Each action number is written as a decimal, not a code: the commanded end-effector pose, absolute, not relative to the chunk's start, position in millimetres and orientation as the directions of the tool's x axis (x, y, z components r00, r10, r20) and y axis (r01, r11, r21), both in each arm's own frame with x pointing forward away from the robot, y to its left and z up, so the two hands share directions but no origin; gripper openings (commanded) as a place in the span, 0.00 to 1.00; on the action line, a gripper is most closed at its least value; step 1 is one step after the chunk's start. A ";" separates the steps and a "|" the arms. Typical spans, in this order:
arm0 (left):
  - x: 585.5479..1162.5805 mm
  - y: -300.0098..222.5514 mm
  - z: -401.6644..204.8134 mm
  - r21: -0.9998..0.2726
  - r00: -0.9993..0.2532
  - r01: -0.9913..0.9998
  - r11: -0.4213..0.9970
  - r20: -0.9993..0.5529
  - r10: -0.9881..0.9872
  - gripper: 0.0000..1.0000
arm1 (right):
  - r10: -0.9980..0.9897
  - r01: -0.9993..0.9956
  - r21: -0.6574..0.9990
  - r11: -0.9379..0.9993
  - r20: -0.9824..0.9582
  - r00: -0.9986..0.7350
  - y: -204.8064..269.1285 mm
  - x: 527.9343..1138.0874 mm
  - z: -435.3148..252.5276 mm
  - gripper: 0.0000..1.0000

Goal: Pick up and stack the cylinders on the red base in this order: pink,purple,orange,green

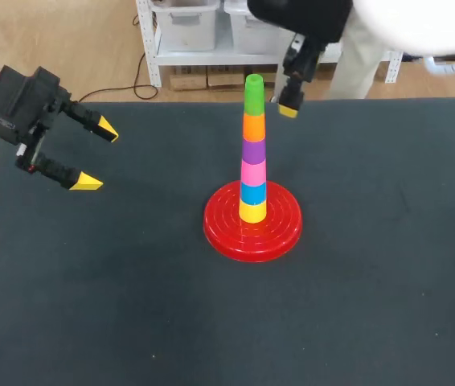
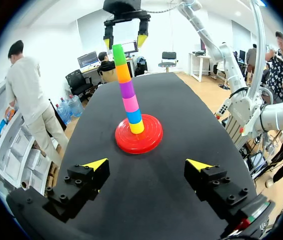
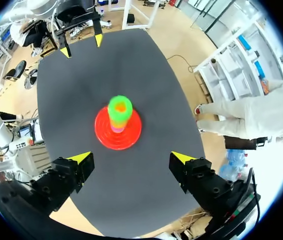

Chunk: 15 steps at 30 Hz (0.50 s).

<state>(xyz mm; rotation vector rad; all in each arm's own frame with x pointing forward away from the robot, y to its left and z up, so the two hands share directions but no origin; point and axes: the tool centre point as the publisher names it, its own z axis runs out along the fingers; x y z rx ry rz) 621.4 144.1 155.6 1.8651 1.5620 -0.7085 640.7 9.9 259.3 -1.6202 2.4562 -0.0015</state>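
Observation:
A red base (image 1: 280, 233) stands mid-table with a tower on its peg: yellow (image 1: 252, 211), blue (image 1: 252, 193), pink (image 1: 252, 171), purple (image 1: 252, 150), orange (image 1: 253, 126) and green (image 1: 254, 93) on top. My right gripper (image 3: 131, 158) hangs open above and to the right of the green cylinder (image 3: 120, 107), holding nothing; in the left wrist view that gripper (image 2: 125, 41) hovers close to the tower top (image 2: 119, 54). One of its fingertips (image 1: 288, 110) shows beside the green cylinder. My left gripper (image 1: 96, 155) is open and empty far to the left of the base (image 2: 154, 137).
The dark table top (image 1: 91, 305) spreads around the base on all sides. Its far edge (image 1: 171, 100) runs just behind the tower, under my right arm.

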 end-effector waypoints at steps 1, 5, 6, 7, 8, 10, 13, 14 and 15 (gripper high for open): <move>622.3 144.6 154.7 0.107 0.167 0.986 -0.131 -0.728 0.665 1.00 | -0.903 -0.905 -0.099 0.414 -0.168 -0.395 3.3 644.6 250.7 1.00; 622.3 144.6 154.7 0.107 0.167 0.986 -0.131 -0.728 0.665 1.00 | -0.895 -0.894 -0.097 0.437 -0.146 -0.422 0.1 645.8 246.2 1.00; 622.3 144.6 154.7 0.107 0.167 0.986 -0.131 -0.728 0.665 1.00 | -0.895 -0.894 -0.097 0.437 -0.146 -0.422 0.1 645.8 246.2 1.00; 622.3 144.6 154.7 0.107 0.167 0.986 -0.131 -0.728 0.665 1.00 | -0.895 -0.894 -0.097 0.437 -0.146 -0.422 0.1 645.8 246.2 1.00; 622.3 144.6 154.7 0.107 0.167 0.986 -0.131 -0.728 0.665 1.00 | -0.895 -0.894 -0.097 0.437 -0.146 -0.422 0.1 645.8 246.2 1.00; 622.3 144.6 154.7 0.107 0.167 0.986 -0.131 -0.728 0.665 1.00 | -0.895 -0.894 -0.097 0.437 -0.146 -0.422 0.1 645.8 246.2 1.00; 622.3 144.6 154.7 0.107 0.167 0.986 -0.131 -0.728 0.665 1.00 | -0.895 -0.894 -0.097 0.437 -0.146 -0.422 0.1 645.8 246.2 1.00; 622.3 144.6 154.7 0.107 0.167 0.986 -0.131 -0.728 0.665 1.00 | -0.895 -0.894 -0.097 0.437 -0.146 -0.422 0.1 645.8 246.2 1.00; 622.3 144.6 154.7 0.107 0.167 0.986 -0.131 -0.728 0.665 1.00 | -0.895 -0.894 -0.097 0.437 -0.146 -0.422 0.1 645.8 246.2 1.00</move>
